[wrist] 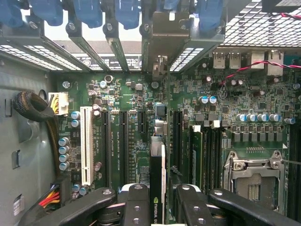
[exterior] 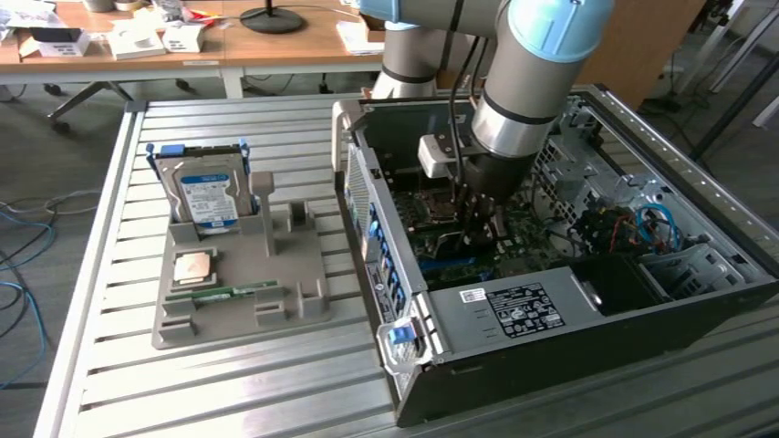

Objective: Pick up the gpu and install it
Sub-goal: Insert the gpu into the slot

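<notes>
Two black fingers (wrist: 136,207) are seen closed partway around the gpu (wrist: 157,183), which is held edge-on between them (a logo is readable on its dark face), so the gripper (wrist: 157,207) is clamped on the card rather than standing free. Just beyond the card's leading edge, the motherboard (wrist: 235,94) is spread out, and the card appears lined up over one of the long dark expansion slots (wrist: 176,136) beside the white slot (wrist: 86,143). Farther off, the rear bracket openings (wrist: 108,59) of the case are lit from outside. In the exterior view the arm (exterior: 524,100) is reached down into the open computer case (exterior: 512,310). For this step to be done well, the card should be kept square to the slot, its bracket end guided toward a rear opening, and pressure applied evenly.
</notes>
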`<state>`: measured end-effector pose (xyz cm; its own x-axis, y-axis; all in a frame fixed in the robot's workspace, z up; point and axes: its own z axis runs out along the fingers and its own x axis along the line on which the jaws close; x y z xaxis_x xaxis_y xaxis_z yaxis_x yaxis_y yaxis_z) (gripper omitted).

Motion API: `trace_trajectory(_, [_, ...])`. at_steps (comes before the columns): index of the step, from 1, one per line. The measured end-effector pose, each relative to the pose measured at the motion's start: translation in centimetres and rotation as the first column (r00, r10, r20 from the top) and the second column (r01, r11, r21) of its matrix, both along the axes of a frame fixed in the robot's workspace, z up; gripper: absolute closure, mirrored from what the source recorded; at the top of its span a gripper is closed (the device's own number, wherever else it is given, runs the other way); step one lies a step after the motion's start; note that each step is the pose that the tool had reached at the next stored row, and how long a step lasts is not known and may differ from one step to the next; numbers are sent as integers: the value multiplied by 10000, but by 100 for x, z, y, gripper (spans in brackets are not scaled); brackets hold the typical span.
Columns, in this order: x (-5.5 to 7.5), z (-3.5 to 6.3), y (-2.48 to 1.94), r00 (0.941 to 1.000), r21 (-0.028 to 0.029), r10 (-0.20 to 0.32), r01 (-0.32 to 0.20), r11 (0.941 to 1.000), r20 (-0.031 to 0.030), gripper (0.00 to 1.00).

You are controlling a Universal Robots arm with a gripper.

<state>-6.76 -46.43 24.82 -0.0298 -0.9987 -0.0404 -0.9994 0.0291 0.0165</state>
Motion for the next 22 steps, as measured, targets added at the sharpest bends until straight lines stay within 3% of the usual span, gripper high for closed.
trace_trajectory(9, [-1, 1, 0, 10000, -2, -1, 1, 10000, -1, 73])
trace_trajectory(10, [-1, 0, 0, 10000, -1, -1, 1, 10000, 0, 66])
trace_trajectory(15, [-1, 12, -1, 10000, -2, 0, 0, 10000, -1, 66])
trace_trajectory(22, [-1, 148, 0, 10000, 0, -1, 1, 10000, 0, 66])
